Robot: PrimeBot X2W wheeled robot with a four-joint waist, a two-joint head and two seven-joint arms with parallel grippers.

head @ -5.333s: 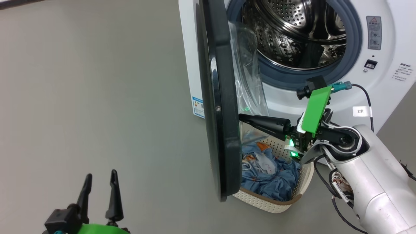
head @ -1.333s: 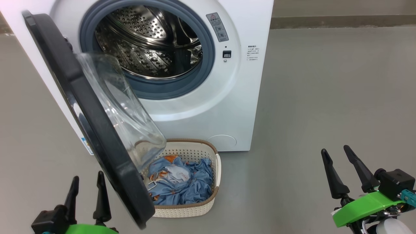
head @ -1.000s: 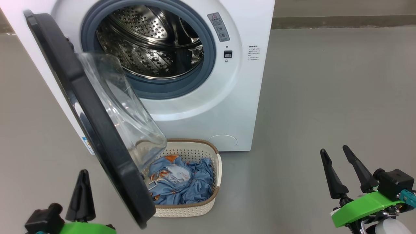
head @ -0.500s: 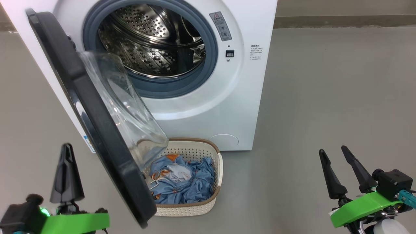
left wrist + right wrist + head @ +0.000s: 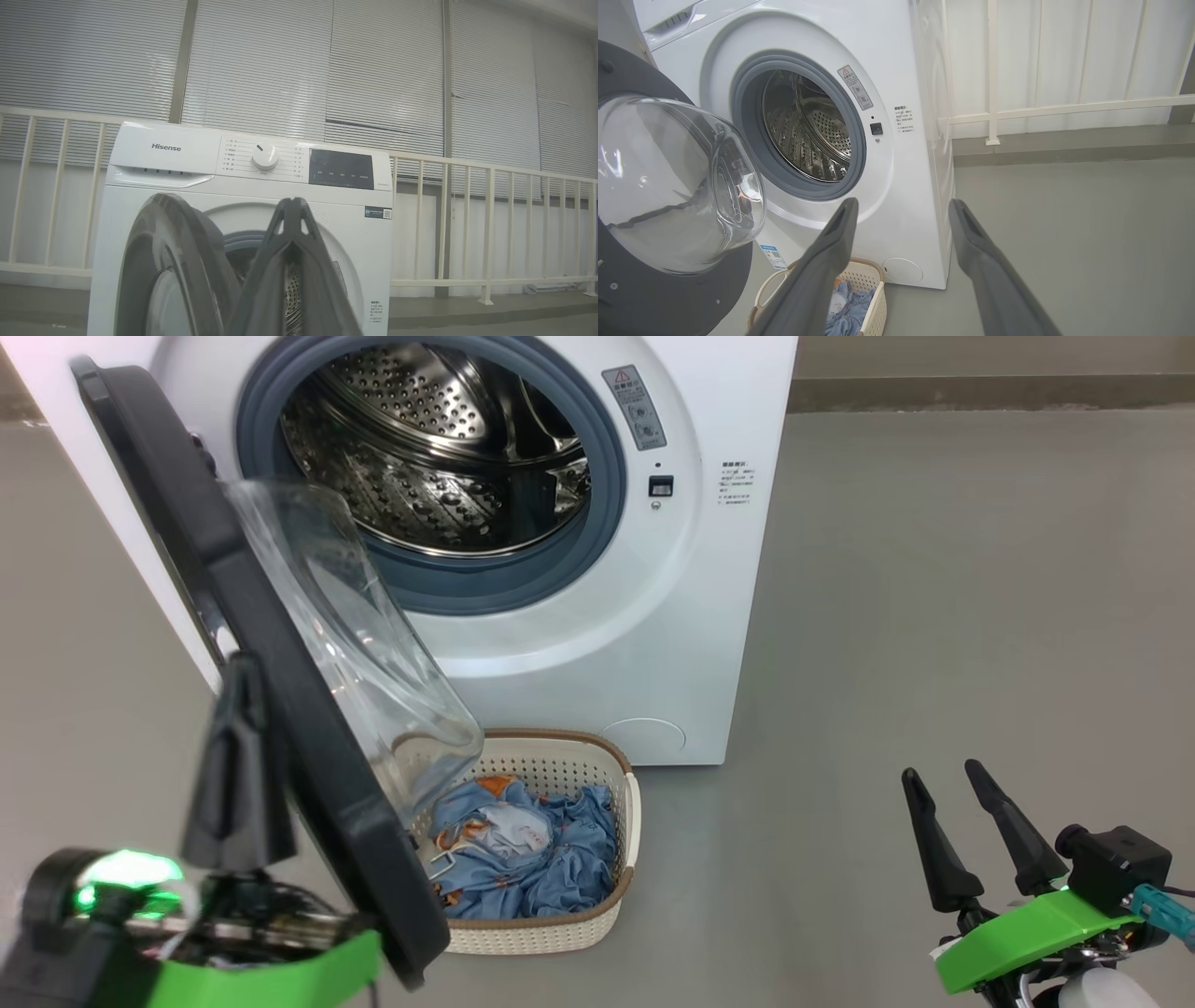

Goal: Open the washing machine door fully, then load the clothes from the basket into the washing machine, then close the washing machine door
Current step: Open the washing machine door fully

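Over the last half second the left end effector has climbed from the head view's 8 o'clock corner towards 9 o'clock. Its two fingers are pressed together into one dark blade, holding nothing. It now stands just beside the outer face of the washing machine door; whether it touches cannot be told. Just over a second ago those fingers stood apart. The right end effector has drifted slightly inward at 4 o'clock, its jaws spread wide and empty above the grey floor. The door, basket and clothes lie as before.

In the left wrist view the washing machine reads "Hisense" at 10 o'clock of its panel. Beside the name sit one white dial and one dark display. A grey warning label with a red triangle sits at 2 o'clock of the drum opening. The black print beside it is too small to read.

There is one machine at 12 o'clock and one door, half swung out on its left hinge. One basket stands on the floor at 6 o'clock, before the machine. The clothes lie inside it in one heap, the garments uncountable.
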